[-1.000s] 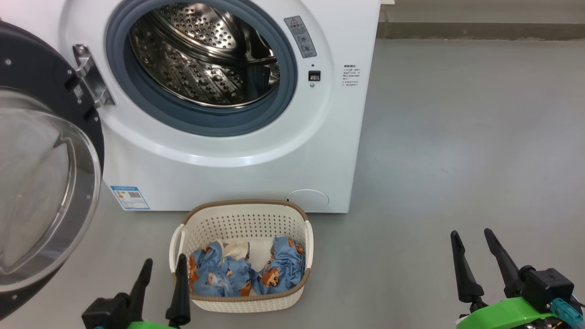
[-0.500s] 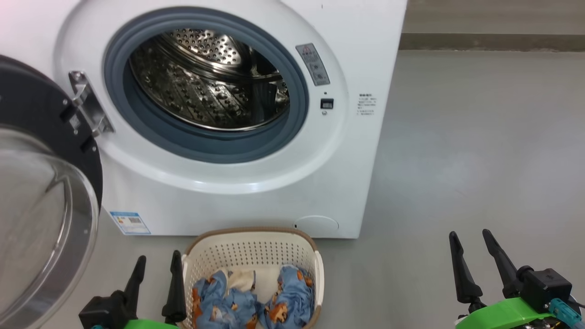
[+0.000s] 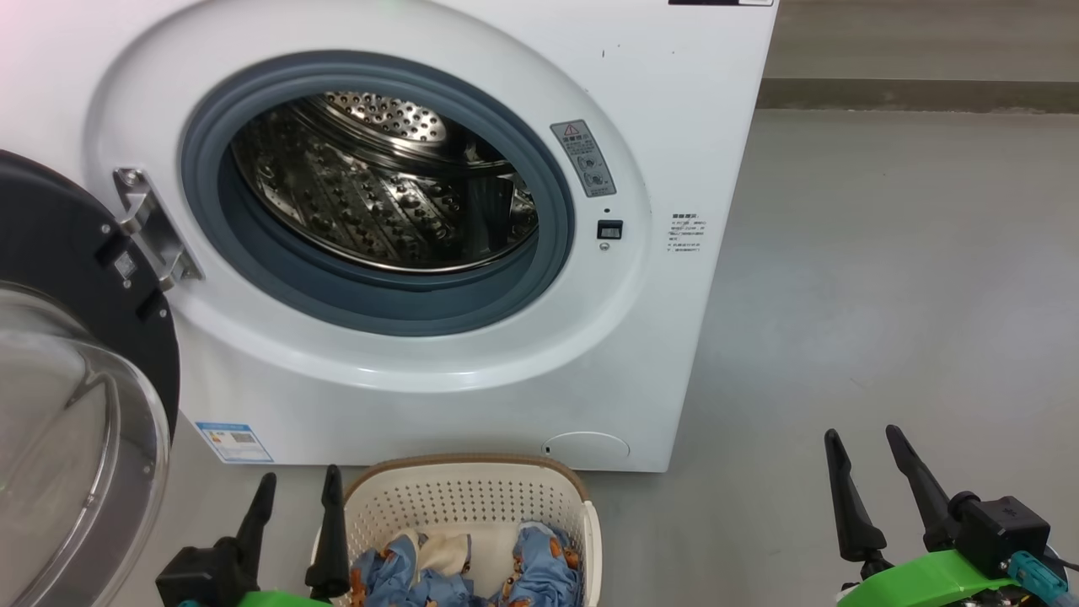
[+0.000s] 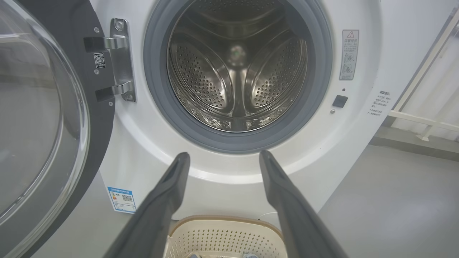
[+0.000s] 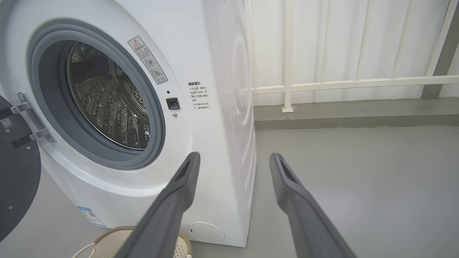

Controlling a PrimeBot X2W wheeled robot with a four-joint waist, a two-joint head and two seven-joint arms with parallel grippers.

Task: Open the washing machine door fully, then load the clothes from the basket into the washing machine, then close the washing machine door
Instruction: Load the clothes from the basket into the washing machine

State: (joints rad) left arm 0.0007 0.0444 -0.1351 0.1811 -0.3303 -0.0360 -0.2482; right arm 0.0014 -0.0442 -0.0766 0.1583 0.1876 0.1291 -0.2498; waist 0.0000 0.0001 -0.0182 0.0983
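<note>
At left the glossy black-rimmed washing machine door (image 3: pixel 67 379) hangs open. My left gripper (image 3: pixel 301 476), spread and empty, sits beside the perforated cream basket (image 3: pixel 472 493) of crumpled blue clothes (image 3: pixel 539 565), before the white washing machine (image 3: pixel 421 405). My right gripper (image 3: pixel 863 434) gapes empty.

The floor (image 3: pixel 885 253) is smooth grey with a dull sheen and a few faint scuffs. The washer (image 3: pixel 421 405) stands on it at the left of the head view, white front toward the camera. The basket (image 3: pixel 472 502) sits on the floor just before the washer's foot, below the drum mouth; whether the two touch cannot be told. To the right of both, the floor runs back to a low, darker kerb (image 3: pixel 919 94) along the wall.
</note>
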